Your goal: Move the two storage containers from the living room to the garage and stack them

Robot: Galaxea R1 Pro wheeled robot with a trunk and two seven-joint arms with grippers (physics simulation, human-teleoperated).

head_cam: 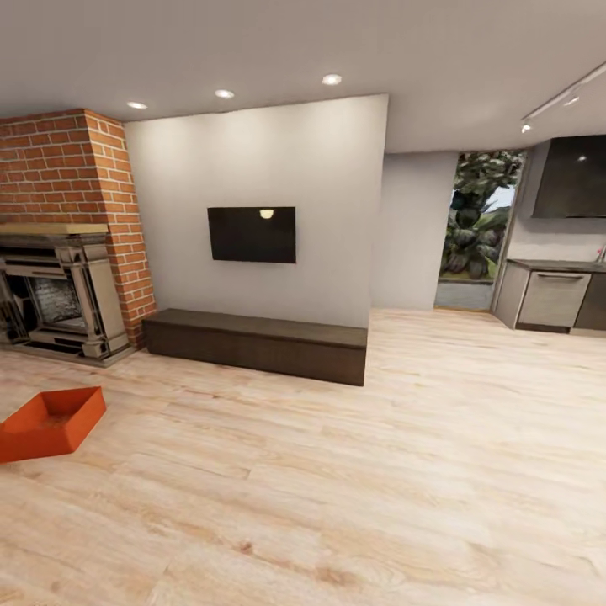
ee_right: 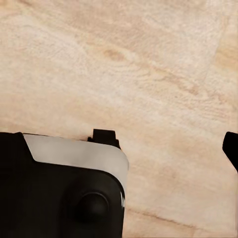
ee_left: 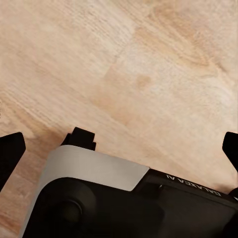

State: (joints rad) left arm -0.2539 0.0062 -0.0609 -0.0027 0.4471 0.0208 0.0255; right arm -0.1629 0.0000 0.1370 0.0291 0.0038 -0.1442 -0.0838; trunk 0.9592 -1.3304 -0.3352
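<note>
Brick fireplace (head_cam: 63,244) stands at far left, with a metal-framed firebox at its base. A dark wall-mounted television (head_cam: 252,234) hangs on the white partition wall (head_cam: 252,160), centred above a long, low dark wooden bench (head_cam: 257,343). At far right: grey kitchen cabinets (head_cam: 551,296) under a dark upper unit (head_cam: 572,177). A doorway (head_cam: 475,231) between shows outdoor foliage. Recessed ceiling lights (head_cam: 332,80) are lit.
</note>
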